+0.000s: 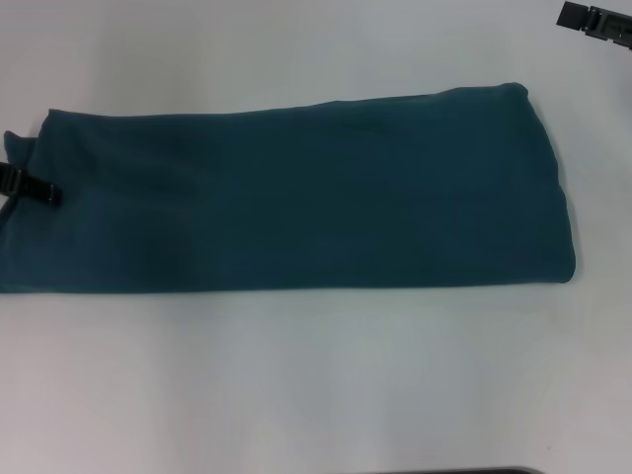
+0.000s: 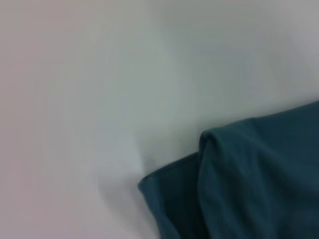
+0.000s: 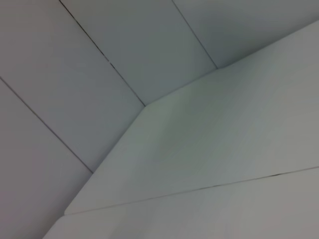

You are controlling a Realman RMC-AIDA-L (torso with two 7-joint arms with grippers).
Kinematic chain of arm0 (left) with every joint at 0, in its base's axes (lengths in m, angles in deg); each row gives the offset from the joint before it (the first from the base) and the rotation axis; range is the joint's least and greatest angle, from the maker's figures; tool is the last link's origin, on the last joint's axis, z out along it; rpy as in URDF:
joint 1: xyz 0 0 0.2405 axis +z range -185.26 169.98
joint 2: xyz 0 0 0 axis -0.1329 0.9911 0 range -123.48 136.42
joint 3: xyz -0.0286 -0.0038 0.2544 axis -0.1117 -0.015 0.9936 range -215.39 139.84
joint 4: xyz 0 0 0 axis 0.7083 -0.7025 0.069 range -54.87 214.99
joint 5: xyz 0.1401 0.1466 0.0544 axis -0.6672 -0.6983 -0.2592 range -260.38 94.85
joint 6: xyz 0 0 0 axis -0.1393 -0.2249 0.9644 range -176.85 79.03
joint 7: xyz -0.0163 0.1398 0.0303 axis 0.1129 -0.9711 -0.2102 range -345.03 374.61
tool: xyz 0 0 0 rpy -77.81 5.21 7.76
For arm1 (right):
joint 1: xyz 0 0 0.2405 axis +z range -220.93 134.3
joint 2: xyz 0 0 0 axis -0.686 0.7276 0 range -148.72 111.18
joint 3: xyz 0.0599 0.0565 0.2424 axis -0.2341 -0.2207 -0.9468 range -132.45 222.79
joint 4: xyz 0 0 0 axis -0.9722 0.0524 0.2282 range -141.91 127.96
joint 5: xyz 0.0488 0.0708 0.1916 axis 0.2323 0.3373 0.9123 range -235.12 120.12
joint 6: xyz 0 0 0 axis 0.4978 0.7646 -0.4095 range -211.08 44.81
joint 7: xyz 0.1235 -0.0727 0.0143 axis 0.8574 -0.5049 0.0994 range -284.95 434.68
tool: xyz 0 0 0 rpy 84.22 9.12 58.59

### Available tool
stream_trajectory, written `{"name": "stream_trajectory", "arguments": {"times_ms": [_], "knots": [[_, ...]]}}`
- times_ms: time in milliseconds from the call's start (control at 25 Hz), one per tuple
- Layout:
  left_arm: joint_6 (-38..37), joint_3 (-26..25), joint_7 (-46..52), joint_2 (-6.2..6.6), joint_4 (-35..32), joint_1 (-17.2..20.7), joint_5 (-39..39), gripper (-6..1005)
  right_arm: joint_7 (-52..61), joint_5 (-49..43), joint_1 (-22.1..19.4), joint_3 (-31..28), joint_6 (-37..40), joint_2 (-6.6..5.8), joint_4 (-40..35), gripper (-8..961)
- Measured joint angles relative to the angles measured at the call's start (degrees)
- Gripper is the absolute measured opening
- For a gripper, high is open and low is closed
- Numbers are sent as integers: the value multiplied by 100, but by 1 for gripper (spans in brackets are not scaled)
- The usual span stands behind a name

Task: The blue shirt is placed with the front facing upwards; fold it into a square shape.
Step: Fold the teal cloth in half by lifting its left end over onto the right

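The blue shirt (image 1: pixel 296 197) lies on the white table (image 1: pixel 296 395) as a long teal strip running left to right, plain side up, with no print showing. Its right end is rounded and its left end runs out of the head view. My left gripper (image 1: pixel 30 185) shows as a black piece at the strip's left end, on the fabric near the far corner. The left wrist view shows a layered corner of the shirt (image 2: pixel 259 179) lying on the table. My right gripper (image 1: pixel 595 24) is parked at the far right, away from the shirt.
Bare white table surface surrounds the strip in front and behind. A dark edge (image 1: pixel 494 471) shows at the near side of the table. The right wrist view shows only a table corner (image 3: pixel 144 105) and pale lined floor (image 3: pixel 75 74) beyond.
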Motion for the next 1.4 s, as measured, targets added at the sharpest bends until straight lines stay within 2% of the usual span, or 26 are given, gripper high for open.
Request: {"name": "stream_trajectory", "arguments": {"times_ms": [160, 600, 680, 920, 1400], "knots": [[-13, -10, 30, 24, -14, -3, -10, 644, 0, 8, 0, -14, -16, 0, 6, 944], [13, 10, 22, 17, -31, 4, -11, 446, -1, 15, -6, -17, -54, 0, 6, 945], [14, 11, 20, 17, -31, 12, -11, 200, -1, 15, -7, -17, -57, 0, 6, 945], [14, 21, 10, 5, -8, 35, -11, 11, -5, 15, -15, -17, -58, 0, 5, 944], [9, -11, 13, 23, 146, 77, 18, 6, -22, 14, -60, -55, -58, 0, 5, 945]]}}
